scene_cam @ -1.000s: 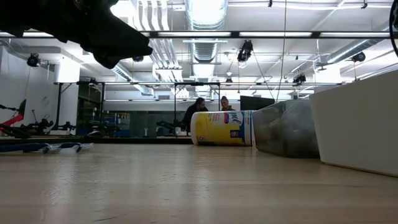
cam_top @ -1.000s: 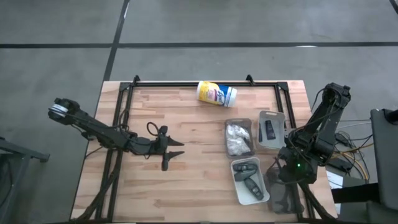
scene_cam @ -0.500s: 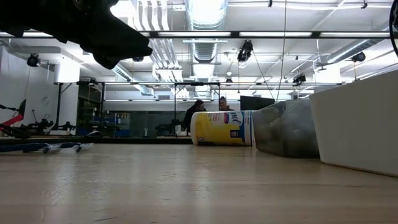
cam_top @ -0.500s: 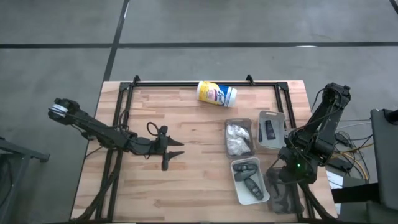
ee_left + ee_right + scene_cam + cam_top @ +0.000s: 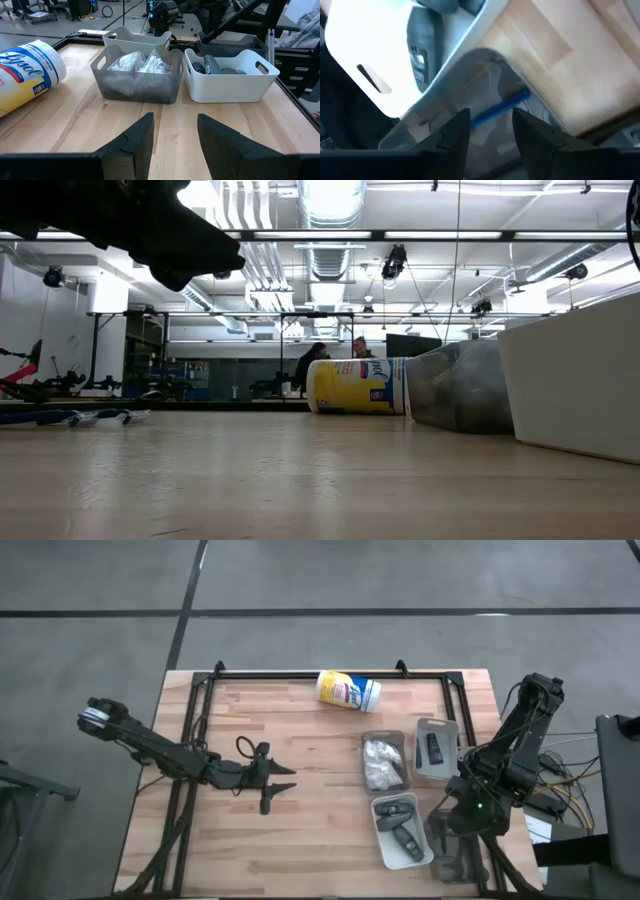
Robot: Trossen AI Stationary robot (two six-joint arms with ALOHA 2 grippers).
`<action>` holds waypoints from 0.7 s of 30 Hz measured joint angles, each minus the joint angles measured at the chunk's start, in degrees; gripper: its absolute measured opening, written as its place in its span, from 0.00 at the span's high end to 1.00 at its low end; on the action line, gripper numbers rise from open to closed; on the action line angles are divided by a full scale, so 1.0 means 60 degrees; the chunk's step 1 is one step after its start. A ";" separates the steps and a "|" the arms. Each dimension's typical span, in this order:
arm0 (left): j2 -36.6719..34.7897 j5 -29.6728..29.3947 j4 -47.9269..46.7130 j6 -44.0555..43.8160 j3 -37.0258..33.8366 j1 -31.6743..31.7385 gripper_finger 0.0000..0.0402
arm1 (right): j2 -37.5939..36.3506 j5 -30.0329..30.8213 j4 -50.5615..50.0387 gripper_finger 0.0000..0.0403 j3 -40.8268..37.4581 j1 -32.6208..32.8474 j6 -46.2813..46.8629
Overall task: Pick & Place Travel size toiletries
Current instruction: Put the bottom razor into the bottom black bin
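Only the right hand moved in the last second: left hand (image 5: 272,783) spread mid-bench, right hand (image 5: 489,131) spread off right edge, toiletries (image 5: 382,762) all binned, likely done.

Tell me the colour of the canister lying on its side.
Yellow and white canister, clearest in the low view.

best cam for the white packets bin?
Left wrist view: the grey bin faces it, white packets plainly inside. High view shows it from above, small. Low view shows only a wall. Right wrist view: unclear.
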 joint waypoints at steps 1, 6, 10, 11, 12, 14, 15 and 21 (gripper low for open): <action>0.0000 0.0000 0.0000 0.0000 0.0000 0.0002 0.61 | 0.0000 0.0093 0.0000 0.64 0.0000 0.0000 -0.0080; 0.0000 0.0000 0.0000 0.0000 0.0000 0.0000 0.61 | -0.0004 0.0812 0.0284 0.61 0.0000 -0.0004 -0.0680; 0.0000 0.0000 0.0000 0.0000 0.0000 0.0002 0.61 | -0.0004 0.1711 0.0665 0.59 0.0000 -0.0004 -0.1341; 0.0000 0.0000 -0.0006 0.0000 0.0000 0.0000 0.61 | -0.0004 0.1982 0.0767 0.59 0.0000 -0.0004 -0.1540; 0.0000 0.0000 -0.0034 0.0003 0.0000 0.0000 0.61 | -0.0004 0.2242 0.0871 0.58 0.0000 -0.0004 -0.1741; 0.0000 0.0004 -0.0077 0.0003 -0.0020 0.0000 0.61 | -0.0004 0.2726 0.1029 0.57 0.0000 -0.0004 -0.2170; 0.0000 0.0004 -0.0080 0.0000 -0.0047 0.0002 0.61 | -0.0004 0.2958 0.1086 0.57 0.0000 -0.0004 -0.2350; 0.0000 0.0030 -0.0422 -0.0079 -0.0124 0.0000 0.61 | -0.0004 0.4345 0.1300 0.55 0.0000 -0.0004 -0.3108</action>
